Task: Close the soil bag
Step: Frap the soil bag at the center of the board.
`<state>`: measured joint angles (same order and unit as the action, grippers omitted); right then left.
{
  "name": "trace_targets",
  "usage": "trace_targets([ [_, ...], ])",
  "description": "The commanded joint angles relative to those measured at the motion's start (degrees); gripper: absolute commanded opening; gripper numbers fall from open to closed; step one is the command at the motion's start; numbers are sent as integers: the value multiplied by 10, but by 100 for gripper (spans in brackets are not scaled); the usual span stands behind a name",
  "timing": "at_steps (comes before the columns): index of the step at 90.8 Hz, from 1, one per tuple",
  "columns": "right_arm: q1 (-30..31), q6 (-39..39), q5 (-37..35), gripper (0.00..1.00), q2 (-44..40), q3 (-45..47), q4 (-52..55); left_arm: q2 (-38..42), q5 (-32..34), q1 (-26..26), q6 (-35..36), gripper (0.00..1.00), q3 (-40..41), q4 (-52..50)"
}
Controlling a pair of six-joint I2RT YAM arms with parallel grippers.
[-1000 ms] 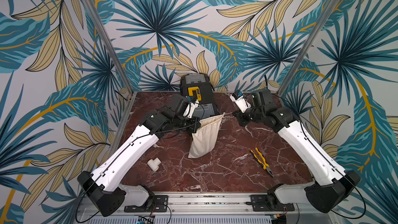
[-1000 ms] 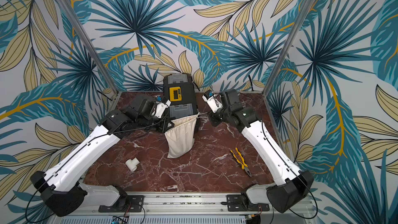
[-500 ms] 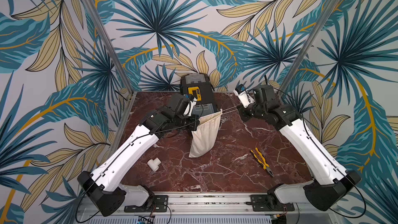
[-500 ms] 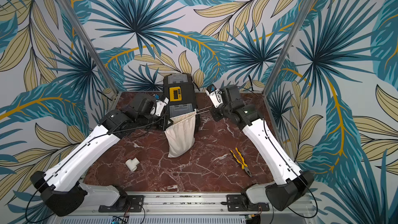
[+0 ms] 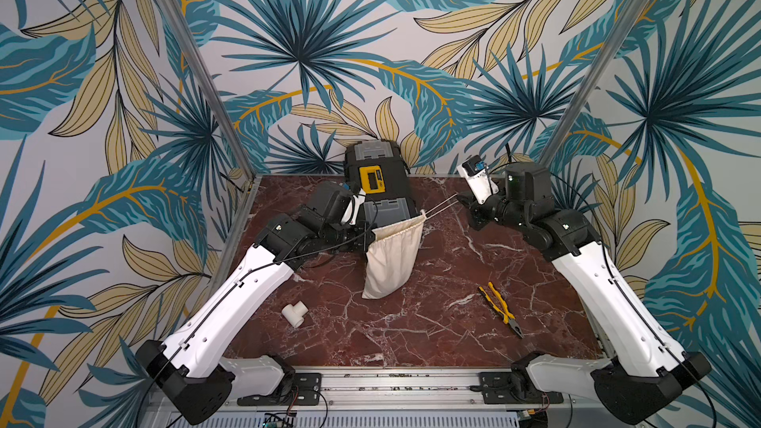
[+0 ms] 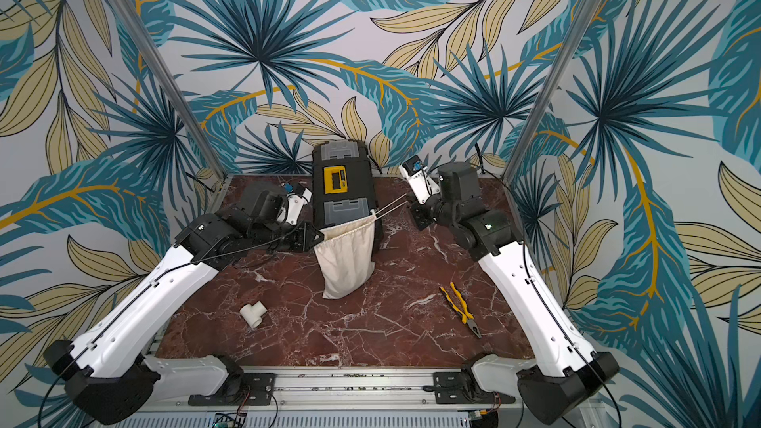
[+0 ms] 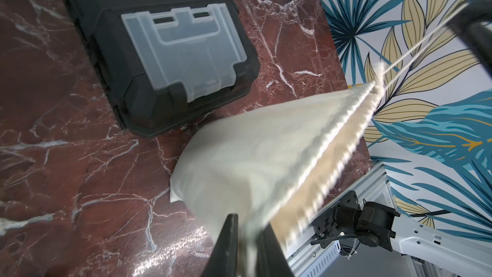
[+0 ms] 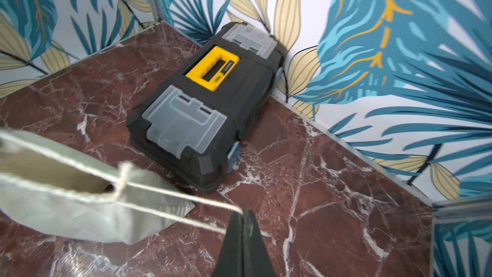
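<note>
In both top views, the cream-white cloth drawstring soil bag is being held up by its hem in front of the black plastic toolbox, with its bottom resting on the red marble tabletop. One hem corner is being anchored at the left gripper. The thin white cord is being pulled taut from the other corner by the right gripper (cinching judged partway).

Left wrist: fingers are being shown slightly apart, blurred cloth between. Whether it is being gripped can't be told.

Right wrist: fingers are being pressed together on the cord, and the bag mouth is gaping.
</note>
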<state>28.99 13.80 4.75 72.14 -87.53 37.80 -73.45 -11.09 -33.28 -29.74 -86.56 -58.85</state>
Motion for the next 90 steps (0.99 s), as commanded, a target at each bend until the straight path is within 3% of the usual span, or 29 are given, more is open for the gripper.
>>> trace_targets([
  [1, -14, 10, 22, 0, -4, 8, -50, -8, -13, 8, 28, 29, -22, -36],
  [16, -14, 16, 66, 0, 1, 9, -49, -44, -49, 8, 63, 41, -55, -27],
  [37, -13, 5, 102, 0, 11, -34, -30, -70, -75, 6, 84, 45, -110, 5],
  [52, -12, -38, 126, 0, -13, -62, -95, -79, -100, -2, 97, 47, -128, 65],
  [70, -9, -83, 166, 0, -8, -90, -108, -69, -107, -12, 109, 48, -107, 110],
  [90, -1, -109, 157, 0, -17, -124, -127, -19, -120, -14, 119, 49, -36, 206],
])
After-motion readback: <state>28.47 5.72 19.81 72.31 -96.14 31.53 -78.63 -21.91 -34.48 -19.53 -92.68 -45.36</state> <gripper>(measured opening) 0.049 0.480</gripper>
